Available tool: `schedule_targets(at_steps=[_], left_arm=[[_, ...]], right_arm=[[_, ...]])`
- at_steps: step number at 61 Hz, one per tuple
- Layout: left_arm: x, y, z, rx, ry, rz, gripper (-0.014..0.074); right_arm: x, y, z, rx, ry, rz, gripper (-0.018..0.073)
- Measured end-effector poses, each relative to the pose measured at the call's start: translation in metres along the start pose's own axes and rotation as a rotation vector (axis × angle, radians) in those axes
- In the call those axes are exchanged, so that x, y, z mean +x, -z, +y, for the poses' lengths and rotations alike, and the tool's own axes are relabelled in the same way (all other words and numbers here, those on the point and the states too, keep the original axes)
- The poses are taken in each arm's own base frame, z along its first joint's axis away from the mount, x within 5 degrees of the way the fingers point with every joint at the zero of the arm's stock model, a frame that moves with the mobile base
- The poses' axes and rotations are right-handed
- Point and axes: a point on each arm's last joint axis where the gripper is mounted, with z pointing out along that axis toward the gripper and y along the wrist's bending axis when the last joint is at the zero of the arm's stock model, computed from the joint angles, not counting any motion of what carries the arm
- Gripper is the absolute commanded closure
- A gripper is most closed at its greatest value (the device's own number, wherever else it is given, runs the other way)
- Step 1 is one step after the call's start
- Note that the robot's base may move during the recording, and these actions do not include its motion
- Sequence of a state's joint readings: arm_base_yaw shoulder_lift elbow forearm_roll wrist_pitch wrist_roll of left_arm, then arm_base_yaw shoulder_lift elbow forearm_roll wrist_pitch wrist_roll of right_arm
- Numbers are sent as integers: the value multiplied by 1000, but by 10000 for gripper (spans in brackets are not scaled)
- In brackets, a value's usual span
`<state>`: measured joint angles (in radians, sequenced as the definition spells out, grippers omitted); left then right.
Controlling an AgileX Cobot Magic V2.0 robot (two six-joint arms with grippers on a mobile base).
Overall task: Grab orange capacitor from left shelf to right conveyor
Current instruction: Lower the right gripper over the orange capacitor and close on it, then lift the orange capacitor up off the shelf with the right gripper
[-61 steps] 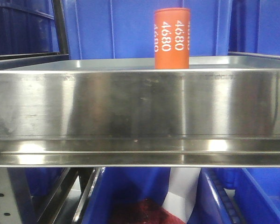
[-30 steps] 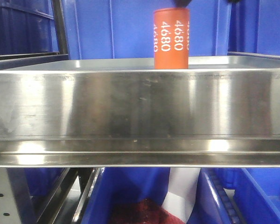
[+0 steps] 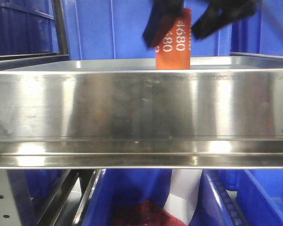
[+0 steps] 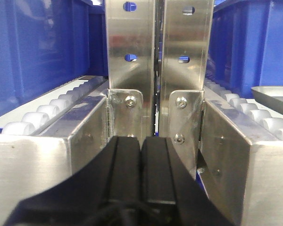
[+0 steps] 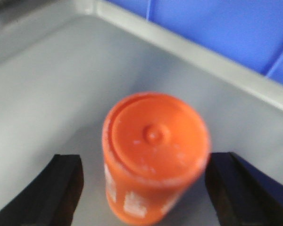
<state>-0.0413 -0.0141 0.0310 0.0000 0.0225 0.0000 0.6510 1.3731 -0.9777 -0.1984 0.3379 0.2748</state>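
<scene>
One second ago the orange capacitor (image 3: 177,54) stood alone. Now the right end effector (image 3: 174,36) has come down over it, with its black fingers (image 3: 155,26) spread wide on both sides and not touching. The capacitor stands upright on the left shelf (image 3: 132,103), behind the tall lip. The right wrist view shows its round top. Only the left wrist view shows the left end effector (image 4: 141,157), pressed together, near metal posts (image 4: 132,47).

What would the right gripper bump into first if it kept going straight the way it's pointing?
The orange capacitor. It stands between the open fingers of the right gripper, right in its line. The fingers look set to pass either side toward the left shelf; depth is unclear.
</scene>
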Motion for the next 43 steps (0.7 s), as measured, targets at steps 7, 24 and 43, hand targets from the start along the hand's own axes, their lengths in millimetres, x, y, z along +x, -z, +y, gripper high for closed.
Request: schedule_targets(at_steps=[7,24,43], left_arm=[[0,0,0,0,0,0,701],[0,0,0,0,0,0,701],[0,0,0,0,0,0,701]], right_arm=[[0,-7,1,-8,1,-14,49],[-2,-9,2,-17,-4,-37,482],[-10,22,0,-13,-10,-87,507]])
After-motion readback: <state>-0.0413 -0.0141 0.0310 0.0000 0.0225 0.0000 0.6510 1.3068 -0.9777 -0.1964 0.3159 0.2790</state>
